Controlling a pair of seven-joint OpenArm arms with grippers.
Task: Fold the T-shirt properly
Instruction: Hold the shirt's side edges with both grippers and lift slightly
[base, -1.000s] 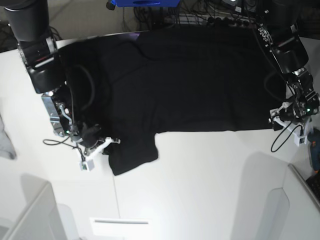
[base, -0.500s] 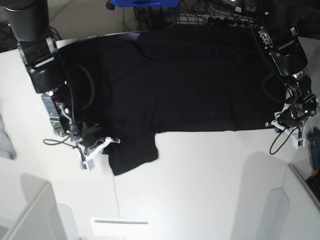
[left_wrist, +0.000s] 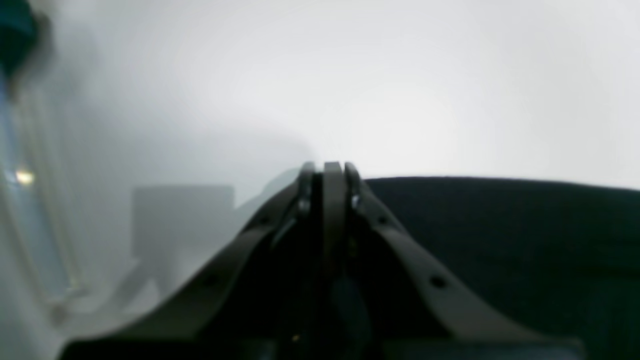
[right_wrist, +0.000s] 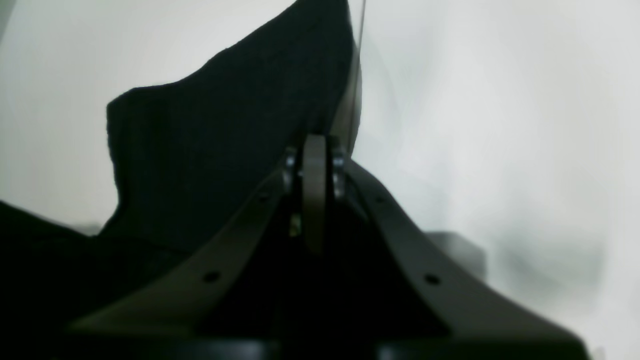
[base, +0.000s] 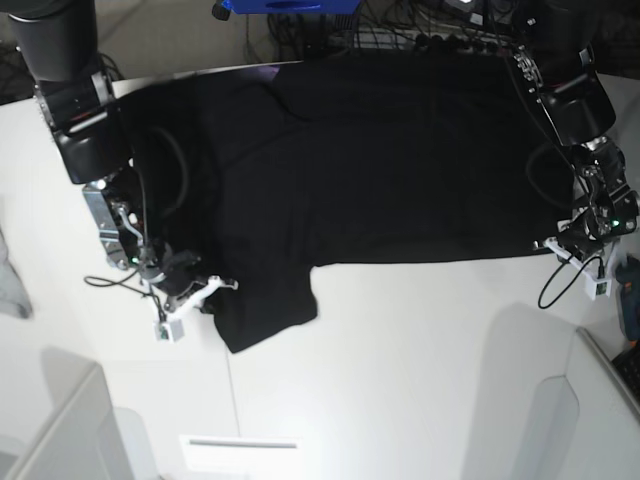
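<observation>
T-shirt (base: 350, 160) lies spread flat, plain black side up, across the far half of the white table (base: 400, 380), w/ one sleeve poking toward the near edge. Looks like the grab step before the first fold: right gripper (base: 205, 290) is pinched on the sleeve edge, left gripper (base: 562, 243) has jaws together at the hem corner, prob. on cloth, tho the blurry wrist view can't confirm. Next move, I'd judge: lift both ends evenly & carry the near edge over w/o slack or slip.

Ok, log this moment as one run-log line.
phase: grasp for fold | left gripper: shut at T-shirt hem corner | right gripper: shut at sleeve edge | shirt: flat on table
</observation>
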